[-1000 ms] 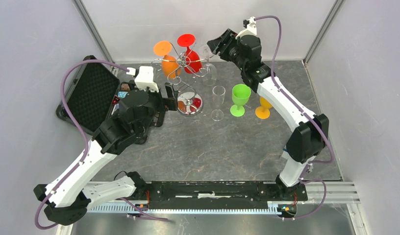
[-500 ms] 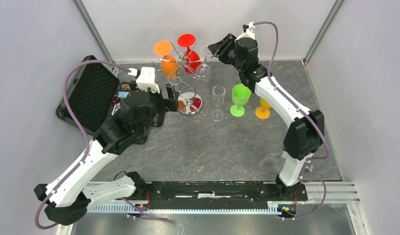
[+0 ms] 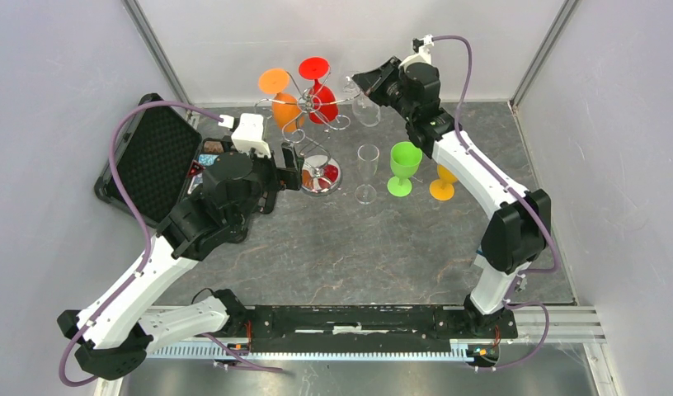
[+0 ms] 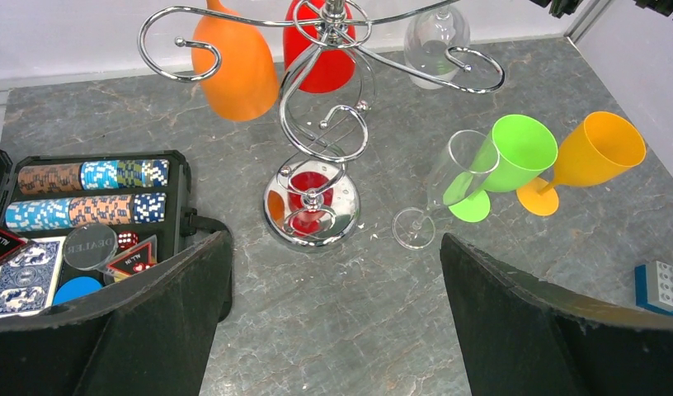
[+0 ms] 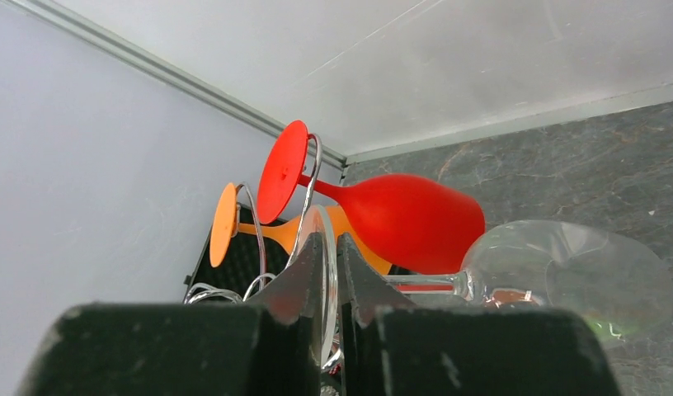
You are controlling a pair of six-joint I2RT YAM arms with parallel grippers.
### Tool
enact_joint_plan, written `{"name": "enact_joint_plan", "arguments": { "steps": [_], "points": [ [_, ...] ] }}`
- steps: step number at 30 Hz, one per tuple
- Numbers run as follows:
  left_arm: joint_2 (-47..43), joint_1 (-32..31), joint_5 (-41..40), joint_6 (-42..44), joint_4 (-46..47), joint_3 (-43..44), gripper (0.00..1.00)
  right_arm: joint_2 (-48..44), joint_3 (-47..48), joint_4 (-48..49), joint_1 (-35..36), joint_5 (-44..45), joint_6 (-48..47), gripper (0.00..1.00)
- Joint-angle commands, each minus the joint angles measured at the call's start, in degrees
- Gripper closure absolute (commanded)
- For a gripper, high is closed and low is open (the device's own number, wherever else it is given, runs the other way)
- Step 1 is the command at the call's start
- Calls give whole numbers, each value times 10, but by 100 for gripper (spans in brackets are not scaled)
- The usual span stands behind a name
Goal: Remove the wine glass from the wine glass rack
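Note:
The wine glass rack [image 3: 319, 176] is a chrome scroll stand at the back centre, and its twisted stem [image 4: 321, 124] shows in the upper middle of the left wrist view. Hanging upside down on it are an orange glass [image 3: 284, 106], a red glass [image 3: 321, 97] and a clear wine glass [image 3: 366, 111]. My right gripper [image 3: 360, 82] is shut on the clear glass's round foot. In the right wrist view the fingers [image 5: 331, 247] pinch that disc edge-on, with the bowl [image 5: 564, 276] lying to the right. My left gripper [image 4: 333, 247] stands wide open and empty in front of the rack's base.
A clear flute [image 3: 367, 169], a green goblet [image 3: 403, 165] and an orange goblet [image 3: 443, 183] stand right of the rack. An open black case [image 3: 152, 157] holding poker chips and cards lies at the left. A toy brick block [image 4: 661, 287] sits at the far right.
My right gripper has closed onto the clear glass's foot, and glass and gripper have shifted slightly right, outward along the rack arm. The left arm has not moved.

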Motion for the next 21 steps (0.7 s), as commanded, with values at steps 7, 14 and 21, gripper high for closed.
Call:
{"name": "enact_joint_plan", "arguments": {
  "steps": [7, 14, 21],
  "points": [
    [-6, 2, 0, 16, 11, 1, 0, -56, -26, 34, 1, 9, 19, 100],
    [-1, 2, 1, 14, 12, 3, 0, -98, -71, 81, 1, -11, 48, 100],
    [-2, 2, 2, 13, 13, 2, 0, -97, -81, 98, 4, -39, 67, 100]
  ]
}}
